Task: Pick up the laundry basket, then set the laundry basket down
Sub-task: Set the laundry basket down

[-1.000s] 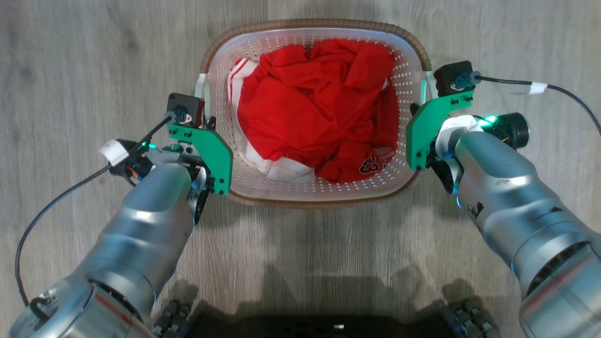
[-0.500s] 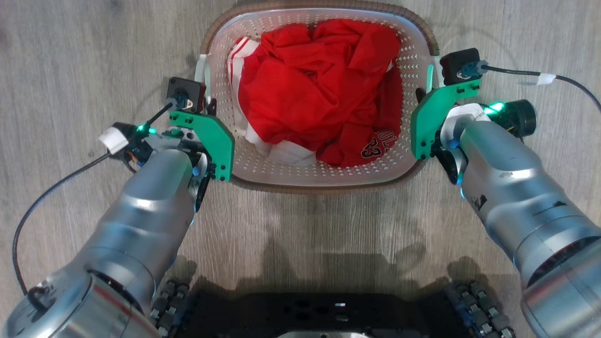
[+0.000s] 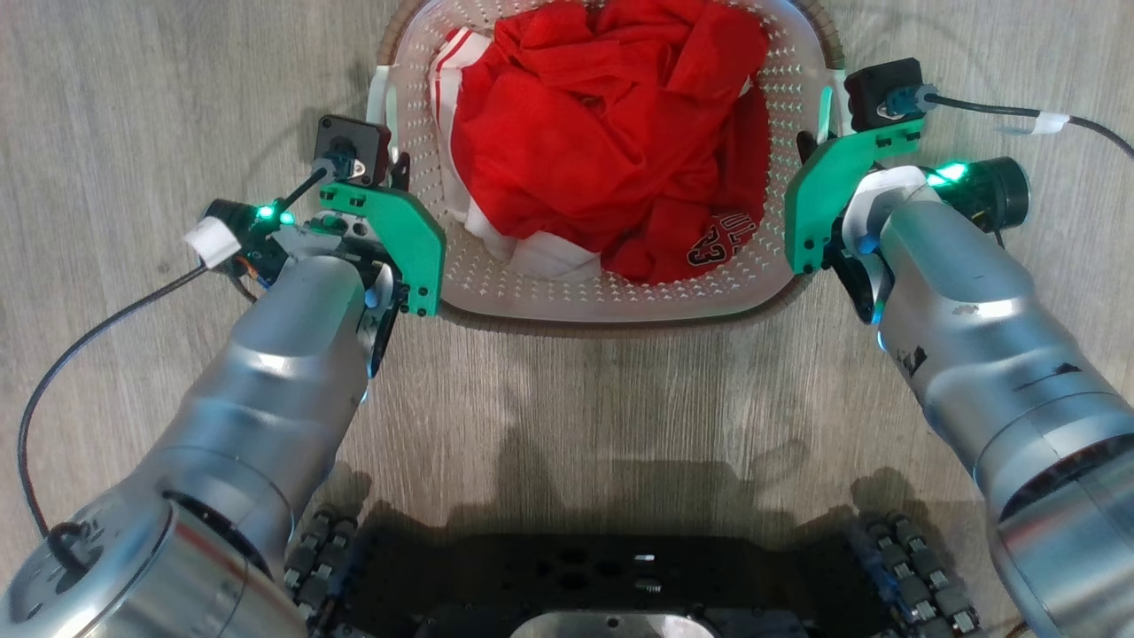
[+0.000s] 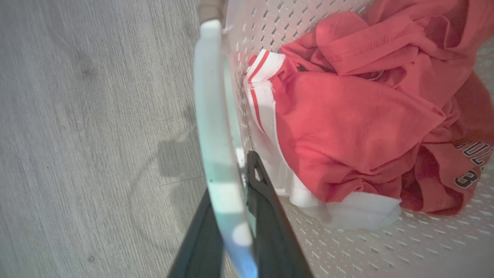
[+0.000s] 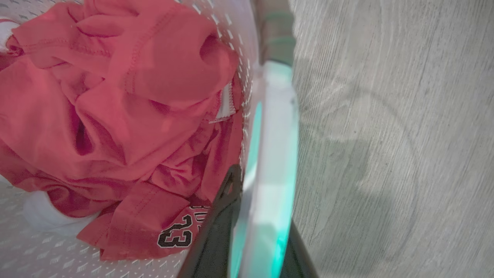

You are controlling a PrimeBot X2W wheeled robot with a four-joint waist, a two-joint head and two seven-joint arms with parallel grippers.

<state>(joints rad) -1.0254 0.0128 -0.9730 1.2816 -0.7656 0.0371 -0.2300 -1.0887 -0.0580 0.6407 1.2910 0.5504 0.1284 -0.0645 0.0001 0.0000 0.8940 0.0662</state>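
Note:
The laundry basket (image 3: 620,297) is white and perforated with a brown rim, and sits at the top middle of the head view, its far rim cut off by the frame. Crumpled red and white clothes (image 3: 611,133) fill it. My left gripper (image 3: 396,177) is shut on the basket's left white handle (image 4: 216,135), one dark finger (image 4: 266,216) inside the handle and one outside. My right gripper (image 3: 808,146) is shut on the right handle (image 5: 274,135) in the same way, its inner finger (image 5: 216,231) next to the basket wall. I cannot tell whether the basket's base touches the floor.
Grey wood-look floor (image 3: 142,106) surrounds the basket on all sides. My dark wheeled base (image 3: 611,585) lies along the bottom edge of the head view, a stretch of bare floor between it and the basket. Cables trail from both wrists.
The basket and both grippers stand higher in the head view and slightly larger. More of my base shows at the bottom, so the camera has shifted too. Both grips are unchanged.

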